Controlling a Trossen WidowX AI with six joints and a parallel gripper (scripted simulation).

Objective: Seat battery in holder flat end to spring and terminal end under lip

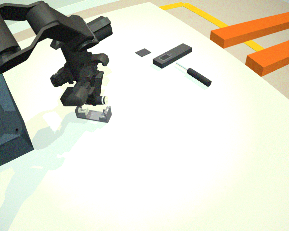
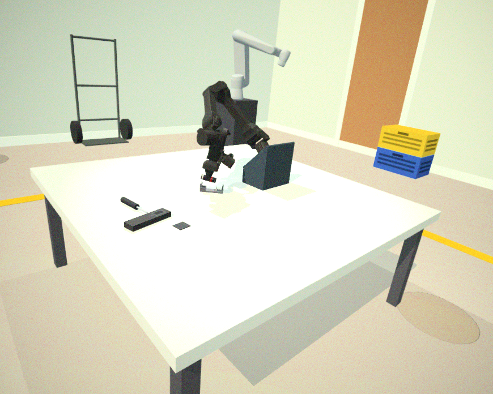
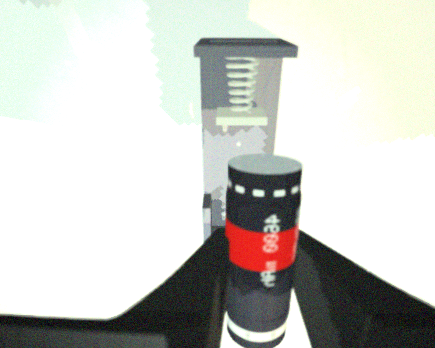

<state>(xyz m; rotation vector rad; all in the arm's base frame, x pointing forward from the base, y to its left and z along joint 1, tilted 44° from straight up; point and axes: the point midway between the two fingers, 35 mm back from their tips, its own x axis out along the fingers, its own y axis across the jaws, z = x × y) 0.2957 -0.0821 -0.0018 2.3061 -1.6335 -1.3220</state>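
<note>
My gripper (image 1: 94,99) (image 2: 208,175) (image 3: 261,260) is shut on the battery (image 1: 101,100) (image 2: 211,180) (image 3: 262,235), a black cylinder with a red band. The battery hangs roughly level, just above the grey holder (image 1: 107,116) (image 2: 211,189) (image 3: 235,145) and along its length, without touching it. In the wrist view its flat grey end faces the spring (image 1: 83,110) (image 3: 240,82) at the holder's far end. In the top view its white-ringed end sticks out over the lip end (image 1: 106,109). The holder's bay is empty.
A black flat device (image 1: 172,55) (image 2: 147,219), a small dark square (image 1: 143,52) (image 2: 181,225) and a screwdriver (image 1: 199,77) (image 2: 130,203) lie farther off on the white table (image 1: 164,149). The arm's blue-grey base block (image 1: 5,131) (image 2: 270,165) stands close beside the holder.
</note>
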